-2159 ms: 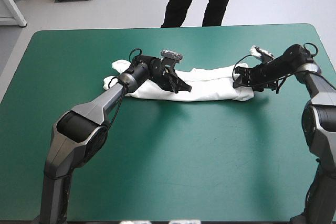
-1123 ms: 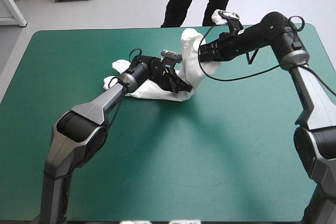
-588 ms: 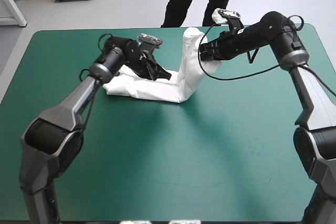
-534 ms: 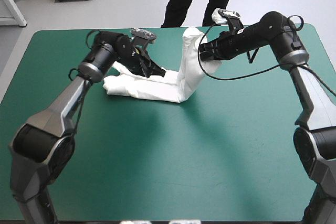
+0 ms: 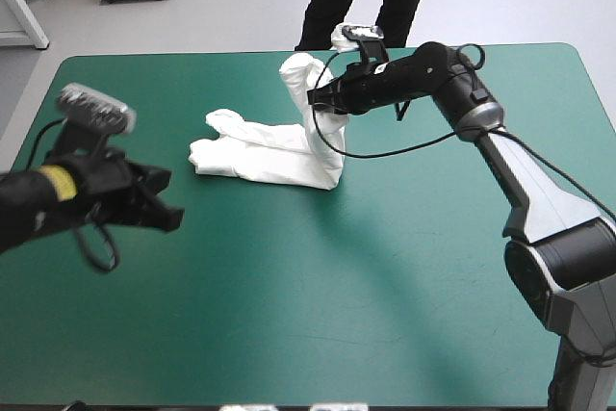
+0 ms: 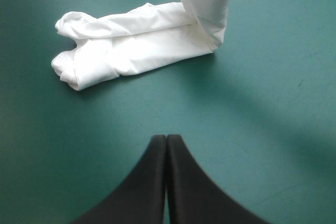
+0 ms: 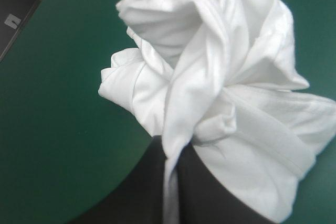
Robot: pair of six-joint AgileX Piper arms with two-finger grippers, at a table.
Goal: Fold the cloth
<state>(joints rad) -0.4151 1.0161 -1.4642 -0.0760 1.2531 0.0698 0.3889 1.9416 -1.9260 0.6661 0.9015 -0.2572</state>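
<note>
The left gripper (image 6: 166,139) is pressed shut with nothing in it, over the bare teal-green cover (image 5: 366,295), well apart from the T-shirt (image 5: 258,153). Farther off, the T-shirt is laid as a long folded strip near the far edge. Its right end is pinched and held up by the right gripper (image 5: 316,108). The fold across seems half done; next, that end must be laid flat on the rest.

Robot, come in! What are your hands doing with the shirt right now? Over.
Left gripper shut, empty, apart from the T-shirt. Right gripper shut on one end, held up; the rest lies folded on the table. Nothing in the way.
</note>
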